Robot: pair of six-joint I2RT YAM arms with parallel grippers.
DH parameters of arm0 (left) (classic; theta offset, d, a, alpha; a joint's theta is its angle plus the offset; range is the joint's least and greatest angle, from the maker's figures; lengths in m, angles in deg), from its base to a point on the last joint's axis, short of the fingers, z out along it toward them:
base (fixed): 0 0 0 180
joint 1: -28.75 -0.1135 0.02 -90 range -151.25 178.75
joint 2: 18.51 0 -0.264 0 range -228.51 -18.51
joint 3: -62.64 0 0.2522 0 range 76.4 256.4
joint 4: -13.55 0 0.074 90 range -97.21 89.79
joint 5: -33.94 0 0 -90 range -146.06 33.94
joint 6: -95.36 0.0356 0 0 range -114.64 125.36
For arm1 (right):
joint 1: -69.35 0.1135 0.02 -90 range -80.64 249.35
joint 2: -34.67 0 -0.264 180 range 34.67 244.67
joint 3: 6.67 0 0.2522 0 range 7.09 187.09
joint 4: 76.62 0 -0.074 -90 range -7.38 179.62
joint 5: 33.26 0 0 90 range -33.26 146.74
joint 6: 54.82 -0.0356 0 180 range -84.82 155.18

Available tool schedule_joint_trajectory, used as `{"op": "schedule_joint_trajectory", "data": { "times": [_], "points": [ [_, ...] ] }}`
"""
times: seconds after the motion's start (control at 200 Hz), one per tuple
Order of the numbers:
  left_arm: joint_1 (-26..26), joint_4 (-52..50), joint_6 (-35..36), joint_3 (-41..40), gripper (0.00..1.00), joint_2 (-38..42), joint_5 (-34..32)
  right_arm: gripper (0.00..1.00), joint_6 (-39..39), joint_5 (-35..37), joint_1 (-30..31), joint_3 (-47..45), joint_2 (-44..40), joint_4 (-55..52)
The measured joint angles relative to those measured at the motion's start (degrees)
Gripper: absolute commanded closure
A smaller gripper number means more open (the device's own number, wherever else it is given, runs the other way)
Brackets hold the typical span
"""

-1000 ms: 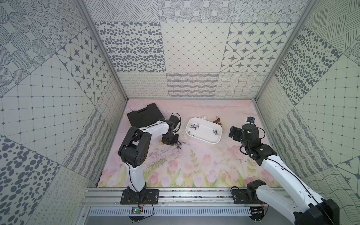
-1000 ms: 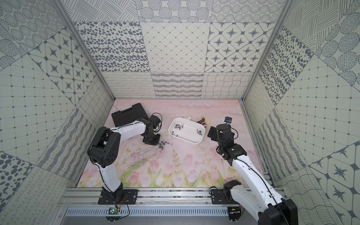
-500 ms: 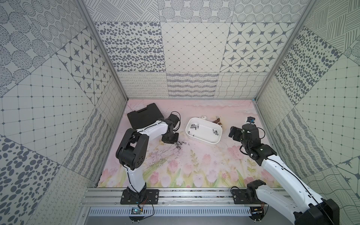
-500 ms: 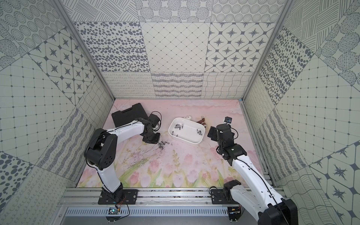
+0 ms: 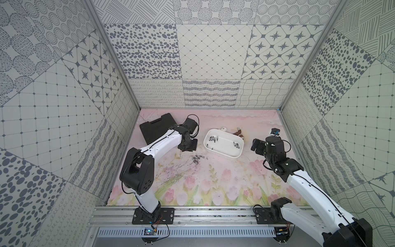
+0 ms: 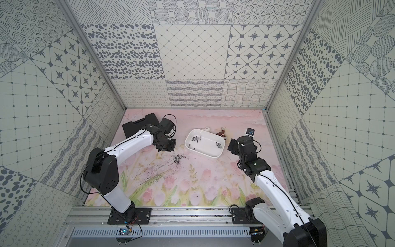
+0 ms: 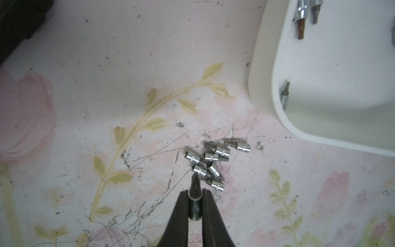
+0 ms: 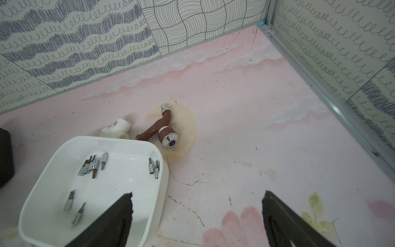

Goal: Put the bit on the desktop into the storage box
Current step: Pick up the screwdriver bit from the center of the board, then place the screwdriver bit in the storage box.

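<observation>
Bit (image 7: 194,210) sits pinched between the left gripper's (image 7: 195,191) clenched fingers (image 7: 179,213), the pile (image 7: 213,162) just beyond their tips, seemingly ready for the storage box (image 7: 263,89); right gripper (image 8: 197,193) spread, empty

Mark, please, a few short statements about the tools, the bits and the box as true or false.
1. The left tool is shut on a bit. True.
2. The right tool is shut. False: its jaws stand wide open and hold nothing.
3. The box is empty. False: several bits lie in it.
4. A pile of bits lies on the desktop, outside the box. True.
5. The brown tap lies in the box. False: it lies on the desktop, outside the box.
</observation>
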Motion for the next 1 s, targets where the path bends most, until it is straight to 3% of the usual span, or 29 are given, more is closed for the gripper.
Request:
{"op": "schedule_joint_trajectory", "data": {
  "times": [0.375, 1.001],
  "points": [
    [4.76, -3.89, 0.09, 9.38, 0.88, -0.02, -2.34, 0.03, -0.04, -0.02, 0.00, -0.04, -0.48, -0.02],
    [10.86, -7.06, 1.14, 27.32, 0.90, -11.23, -2.27, 0.03, -0.02, 0.04, -0.02, -0.11, -1.92, -0.02]
  ]
}}
